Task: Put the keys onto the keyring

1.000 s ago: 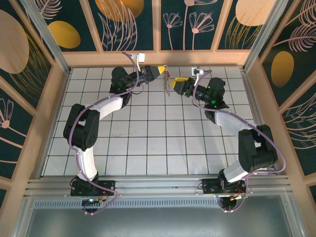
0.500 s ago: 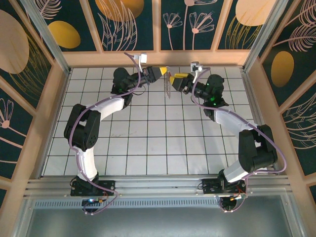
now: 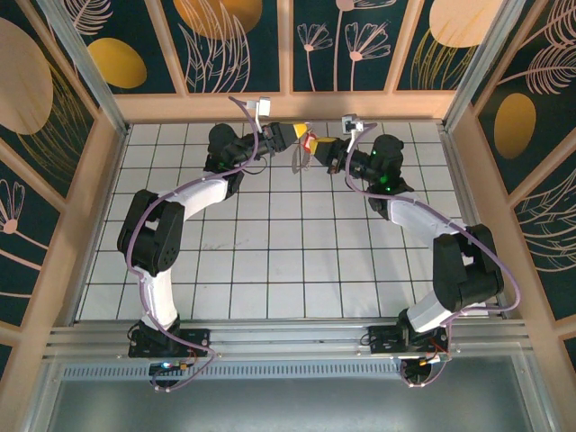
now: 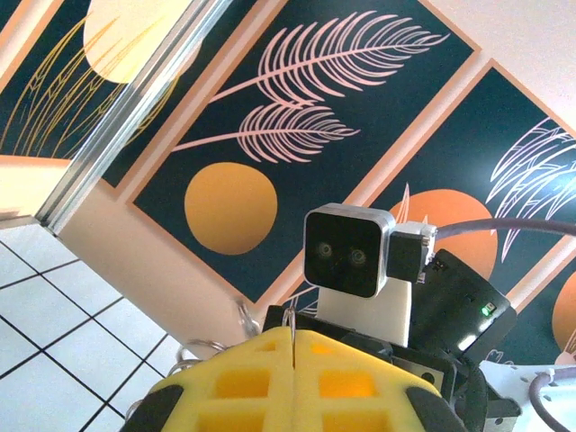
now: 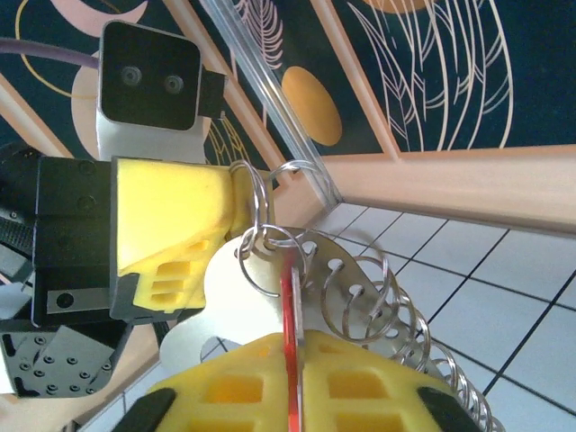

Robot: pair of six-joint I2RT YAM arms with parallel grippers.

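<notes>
Left gripper (image 4: 294, 360) pinches the keyring (image 5: 236, 286) at the far side; right gripper (image 5: 292, 382) clamps the red key (image 5: 288, 301), and threading likely needs fine alignment.

The key (image 5: 289, 301), a thin red piece seen edge-on, is held upright, pinched between the closed yellow fingers of the right end effector (image 5: 292, 382). The keyring (image 5: 261, 238), made of silver wire loops with a pale flat tab and a perforated, coil-edged strip, is gripped by the left end effector (image 5: 236, 193). It is held just beside the key, above the tabletop (image 5: 513, 297).
</notes>
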